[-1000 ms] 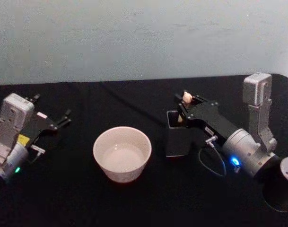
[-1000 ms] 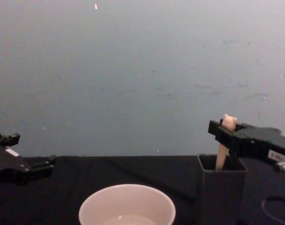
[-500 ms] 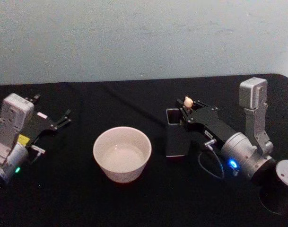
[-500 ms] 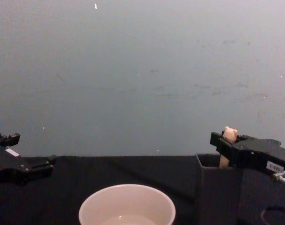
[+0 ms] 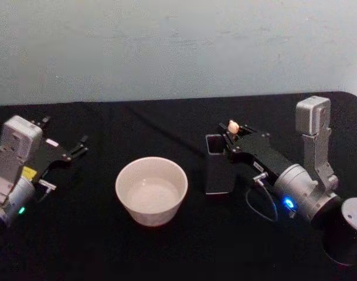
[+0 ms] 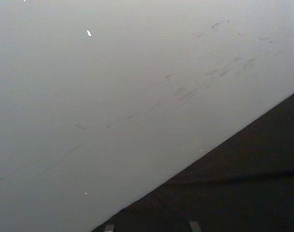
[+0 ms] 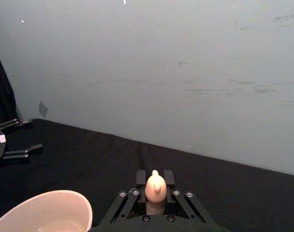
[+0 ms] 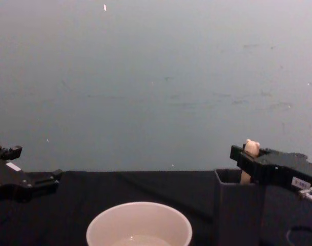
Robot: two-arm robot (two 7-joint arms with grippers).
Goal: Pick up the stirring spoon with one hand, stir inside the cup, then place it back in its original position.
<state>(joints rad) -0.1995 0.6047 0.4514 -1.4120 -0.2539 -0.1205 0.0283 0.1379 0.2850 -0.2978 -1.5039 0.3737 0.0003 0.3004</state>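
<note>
Head view: right gripper [image 5: 232, 132] clamped on stirring spoon [image 5: 231, 126], handle sunk upright in the dark grey holder [image 5: 217, 171] beside the cup [image 5: 151, 190], seemingly for return; left gripper [image 5: 78, 146] parked wide, spread apart. Right wrist view: fingers [image 7: 141, 180] pinching under the bear head. Chest view: spoon low inside the holder, not yet released.

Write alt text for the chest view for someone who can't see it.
The right pincer grips the stirring spoon, its bear head poking above the dark grey holder on the right. The cream-white cup sits front centre, and the left pincer rests at the left edge.
</note>
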